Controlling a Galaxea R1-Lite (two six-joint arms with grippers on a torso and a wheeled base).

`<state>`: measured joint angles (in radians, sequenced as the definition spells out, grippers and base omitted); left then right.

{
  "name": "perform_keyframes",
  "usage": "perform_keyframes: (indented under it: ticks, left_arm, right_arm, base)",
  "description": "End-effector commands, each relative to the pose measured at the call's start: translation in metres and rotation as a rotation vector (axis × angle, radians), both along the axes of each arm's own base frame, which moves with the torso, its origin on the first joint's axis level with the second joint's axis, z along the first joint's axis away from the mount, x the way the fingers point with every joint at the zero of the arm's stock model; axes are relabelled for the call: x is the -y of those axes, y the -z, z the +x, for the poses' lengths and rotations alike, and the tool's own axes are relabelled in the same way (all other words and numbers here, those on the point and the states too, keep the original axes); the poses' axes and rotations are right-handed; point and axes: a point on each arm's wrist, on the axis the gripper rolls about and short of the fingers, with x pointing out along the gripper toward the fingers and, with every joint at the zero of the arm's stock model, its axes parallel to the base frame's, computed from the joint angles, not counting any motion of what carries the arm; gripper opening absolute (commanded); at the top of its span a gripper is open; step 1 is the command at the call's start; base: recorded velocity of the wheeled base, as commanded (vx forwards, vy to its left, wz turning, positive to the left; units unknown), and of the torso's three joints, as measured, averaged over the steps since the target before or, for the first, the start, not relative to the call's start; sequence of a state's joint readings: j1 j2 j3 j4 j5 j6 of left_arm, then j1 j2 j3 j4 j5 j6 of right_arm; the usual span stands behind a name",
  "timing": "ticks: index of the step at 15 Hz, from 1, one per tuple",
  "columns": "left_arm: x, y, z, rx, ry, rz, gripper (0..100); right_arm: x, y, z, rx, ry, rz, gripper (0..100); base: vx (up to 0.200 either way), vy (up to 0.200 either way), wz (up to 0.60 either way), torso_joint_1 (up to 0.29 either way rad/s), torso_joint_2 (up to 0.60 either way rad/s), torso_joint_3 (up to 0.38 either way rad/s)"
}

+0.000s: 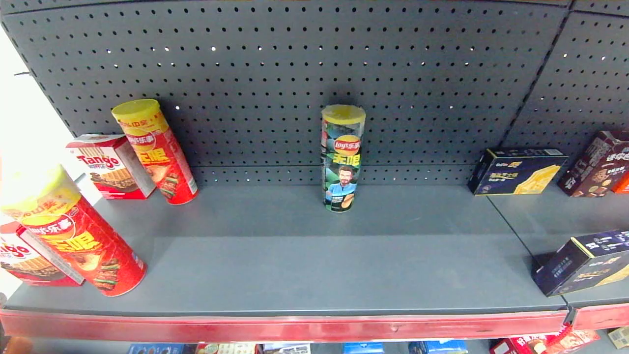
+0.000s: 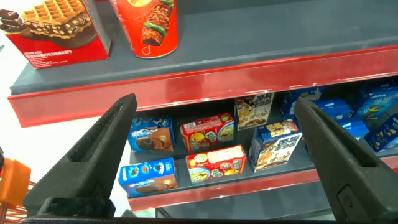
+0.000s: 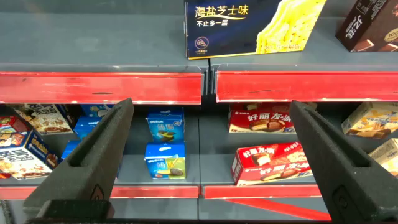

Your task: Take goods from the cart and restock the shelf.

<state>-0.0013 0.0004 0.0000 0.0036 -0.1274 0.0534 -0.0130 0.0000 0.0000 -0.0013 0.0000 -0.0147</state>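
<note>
Head view. Item list, grey shelf (image 1: 314, 265) with perforated back panel (image 1: 295, 73) and red front strip (image 1: 295, 327).

- Dark chip can (image 1: 343, 157): yellow lid, upright, centre of the shelf, far side, close to the back panel, well apart from all other goods.
- Far red chip can (image 1: 156, 150): yellow lid, upright, far left, just beside the far wafer box (image 1: 110, 167) on its left.
- Near red chip can (image 1: 73, 236): yellow lid, near left, close to the front strip, with the near wafer box (image 1: 24, 260) just beside it on the left.
- Far blue box (image 1: 516, 170): far right, against the back panel.
- Brown box (image 1: 597, 164): on the next shelf bay, right of the far blue box.
- Near blue box (image 1: 582, 263): near right, across the seam between the two bays.

Left wrist view. Left gripper (image 2: 214, 102): jaws wide apart, nothing between them, facing the front strip at the left end of the shelf. Beyond it: near red chip can (image 2: 149, 25), near wafer box (image 2: 56, 28), and a lower shelf (image 2: 249, 183) stocked with small boxes.

Right wrist view. Right gripper (image 3: 211, 104): jaws wide apart, holding nothing, facing the front strip at the seam between bays. Beyond it: near blue box (image 3: 252, 25), brown box (image 3: 373, 22), and the lower shelf (image 3: 205, 190) with blue and red boxes.
</note>
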Motion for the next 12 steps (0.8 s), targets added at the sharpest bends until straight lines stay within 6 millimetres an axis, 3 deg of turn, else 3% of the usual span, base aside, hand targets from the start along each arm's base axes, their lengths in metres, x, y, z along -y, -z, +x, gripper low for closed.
perform_keyframes:
  ticks: [1,11,12]
  left_arm:
    - [0.0000,0.0001,0.0000,-0.001,0.000,0.000,100]
    - [0.0000,0.0000,0.0000,0.001,-0.001,-0.001,100]
    - [0.0000,0.0000,0.0000,0.001,0.000,-0.001,100]
  right_arm:
    - [0.0000,0.0000,0.0000,0.000,0.001,-0.001,100]
    - [0.0000,0.0000,0.0000,0.000,0.001,0.002,100]
    - [0.0000,0.0000,0.0000,0.000,0.001,0.001,100]
  base:
    - [0.000,0.000,0.00,0.000,0.00,0.000]
    - [0.000,0.000,0.00,0.000,0.00,0.000]
    - [0.000,0.000,0.60,0.002,0.00,0.002]
